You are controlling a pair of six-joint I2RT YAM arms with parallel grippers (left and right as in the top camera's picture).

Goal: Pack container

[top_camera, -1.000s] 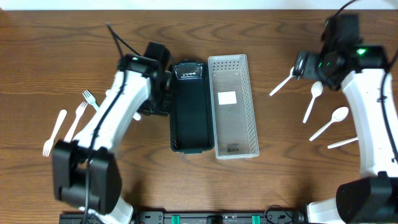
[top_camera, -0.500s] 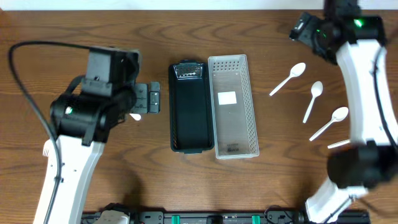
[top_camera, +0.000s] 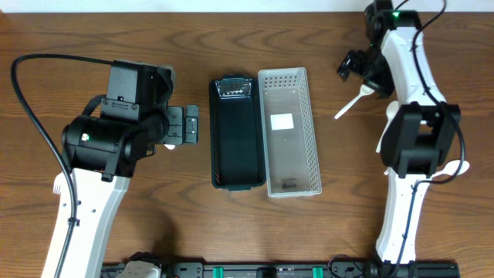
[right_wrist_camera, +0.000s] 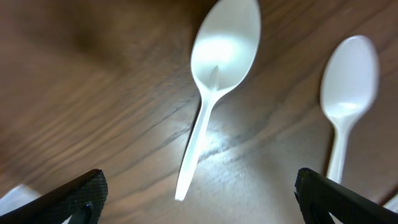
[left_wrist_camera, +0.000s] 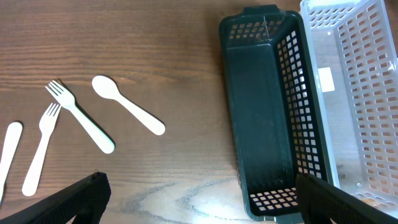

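The right gripper hangs with jaws spread wide and empty over a white plastic spoon, which lies well apart from the dark basket. The left gripper is likewise spread and empty. This looks like the pickup step: next it should lower and pinch the handle.

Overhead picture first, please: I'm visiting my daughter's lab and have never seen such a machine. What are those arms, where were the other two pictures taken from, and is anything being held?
The overhead camera looks down on a wooden table with two robot arms, left arm and right arm. Each ends in a two-finger tool: left tool, right tool. The other pictures come from cameras on the wrists, looking past each tool's fingers. In the middle stand a dark basket and a white basket, side by side, without cutlery. The left wrist view shows white forks and a spoon beside the dark basket; the right wrist view shows two spoons. Both tools are open, holding nothing.
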